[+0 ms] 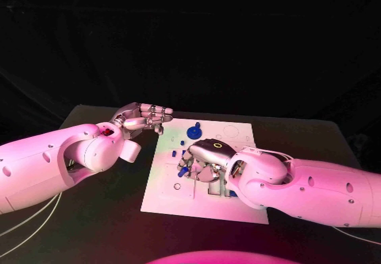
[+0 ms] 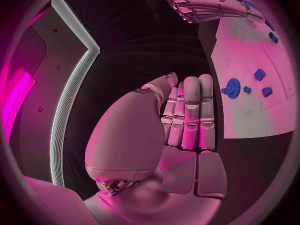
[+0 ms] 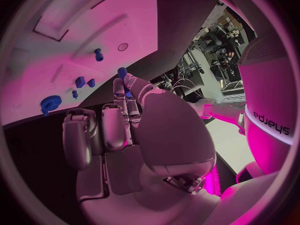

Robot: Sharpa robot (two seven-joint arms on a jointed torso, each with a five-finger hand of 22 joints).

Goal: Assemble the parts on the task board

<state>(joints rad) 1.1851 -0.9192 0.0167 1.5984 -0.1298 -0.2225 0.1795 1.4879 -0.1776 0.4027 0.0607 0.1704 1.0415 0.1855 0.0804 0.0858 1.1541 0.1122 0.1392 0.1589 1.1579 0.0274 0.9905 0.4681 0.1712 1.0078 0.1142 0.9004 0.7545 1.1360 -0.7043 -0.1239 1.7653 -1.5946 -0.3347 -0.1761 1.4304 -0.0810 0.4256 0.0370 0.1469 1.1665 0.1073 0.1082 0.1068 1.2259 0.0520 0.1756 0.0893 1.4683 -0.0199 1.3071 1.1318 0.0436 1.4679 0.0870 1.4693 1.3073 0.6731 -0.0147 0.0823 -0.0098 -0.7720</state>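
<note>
Right hand (image 1: 208, 157) pinches a small, light, rigid blue part (image 3: 122, 73) over the task board's (image 1: 238, 209) centre; left hand (image 1: 147, 117), fingers curled in on nothing, at ten o'clock

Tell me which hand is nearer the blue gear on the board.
Left. The right hand is over the board, on the robot's side of the blue gear. The left hand hovers off the board's left edge, beside the gear.

Right hand (image 3: 134, 135) pinches blue part (image 3: 123, 75) over task board (image 3: 37, 60).
</note>
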